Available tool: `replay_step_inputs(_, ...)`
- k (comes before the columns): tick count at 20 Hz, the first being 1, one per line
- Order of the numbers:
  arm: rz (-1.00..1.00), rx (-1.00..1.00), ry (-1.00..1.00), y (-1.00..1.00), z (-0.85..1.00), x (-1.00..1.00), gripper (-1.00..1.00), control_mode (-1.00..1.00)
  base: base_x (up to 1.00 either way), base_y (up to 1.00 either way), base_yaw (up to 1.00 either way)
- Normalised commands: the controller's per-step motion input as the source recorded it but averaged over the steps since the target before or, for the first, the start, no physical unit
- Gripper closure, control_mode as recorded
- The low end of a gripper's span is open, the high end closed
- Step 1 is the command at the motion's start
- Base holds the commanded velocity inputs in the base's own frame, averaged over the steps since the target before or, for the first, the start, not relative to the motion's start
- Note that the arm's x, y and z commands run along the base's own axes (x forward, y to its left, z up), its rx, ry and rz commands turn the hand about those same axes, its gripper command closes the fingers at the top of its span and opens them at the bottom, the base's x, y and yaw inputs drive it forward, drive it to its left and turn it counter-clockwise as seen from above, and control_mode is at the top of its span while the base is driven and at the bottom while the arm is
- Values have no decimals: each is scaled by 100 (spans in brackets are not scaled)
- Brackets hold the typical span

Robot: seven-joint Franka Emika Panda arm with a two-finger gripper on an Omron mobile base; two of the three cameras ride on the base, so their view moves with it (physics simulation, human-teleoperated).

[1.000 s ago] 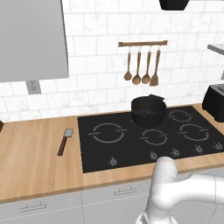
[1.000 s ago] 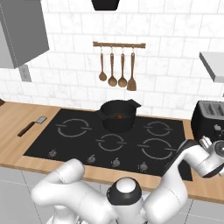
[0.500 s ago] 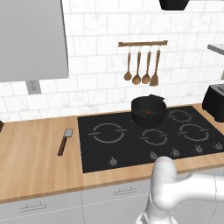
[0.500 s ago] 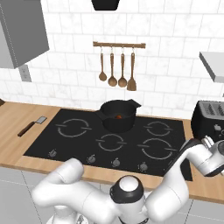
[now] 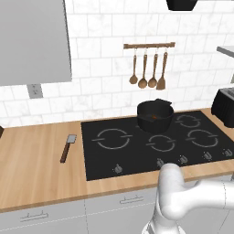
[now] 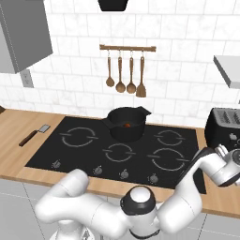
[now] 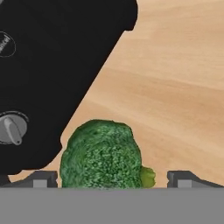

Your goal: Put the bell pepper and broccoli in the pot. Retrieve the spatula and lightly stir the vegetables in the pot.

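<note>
The broccoli (image 7: 103, 155), a bright green lumpy piece, lies on the wooden counter between the two fingertips of my gripper (image 7: 111, 179). The gripper is open, with the left fingertip (image 7: 43, 179) close beside the broccoli and the right one a little apart from it. The black pot (image 5: 155, 115) (image 6: 126, 124) stands on the rear middle burner, and the red-orange bell pepper (image 5: 155, 117) (image 6: 127, 124) lies inside it. The spatula (image 5: 67, 147) (image 6: 33, 136), grey blade and dark handle, lies on the counter left of the cooktop.
A black toaster (image 6: 224, 127) (image 7: 52, 65) stands right beside the broccoli, at the right end of the counter. The black cooktop (image 5: 137, 157) has knobs along its front edge. Wooden spoons and a turner (image 5: 148, 68) hang on a wall rail above the pot.
The hand by the toaster has shifted slightly in the right base view. The pot, bell pepper and spatula have not moved.
</note>
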Motion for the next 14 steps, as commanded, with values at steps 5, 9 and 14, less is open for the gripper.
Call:
replay_step_inputs(5,0,1,0,-5,-15,11,-100,-100,0,0,0)
replay_step_inputs(9,0,0,0,-7,-1,1,100,-100,0,0,0)
replay_step_inputs(14,0,0,0,0,0,0,100,-100,0,0,0)
